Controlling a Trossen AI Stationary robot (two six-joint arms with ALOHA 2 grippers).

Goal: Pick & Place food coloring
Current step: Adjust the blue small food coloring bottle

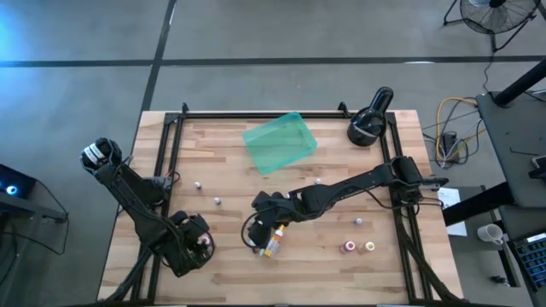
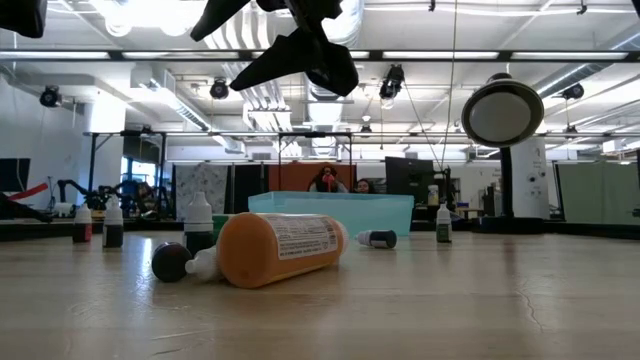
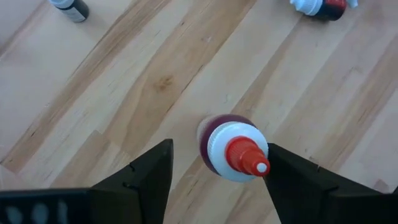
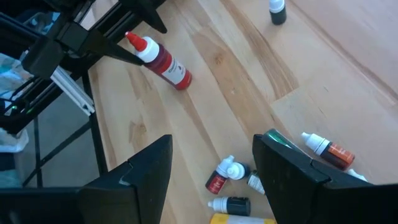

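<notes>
Two left gripper point(image 3: 211, 180) fingers stand wide apart, a red-tipped food coloring bottle point(image 3: 231, 149) upright between them, ungripped; lifting straight up (no sideways drift) should avoid toppling it. Right gripper point(image 4: 211, 165) hovers open, empty.

Food coloring bottles scattered over the table, most small w/ white caps. A dark-red one point(image 3: 227, 146) w/ white collar and red tip stands upright between my left jaws, which are spread wide w/ a gap on one side only, near-left area. Orange bottle point(image 1: 274, 245) lies on its side, near-centre, under my right jaws. Beside it a cluster: a red one point(image 4: 219, 178) and a black one point(image 4: 230, 204), both lying. Pink point(image 1: 348, 246) and yellow point(image 1: 369, 246) stand near-right, side by side. Two tiny ones point(image 1: 198, 184) stand left of centre.
</notes>
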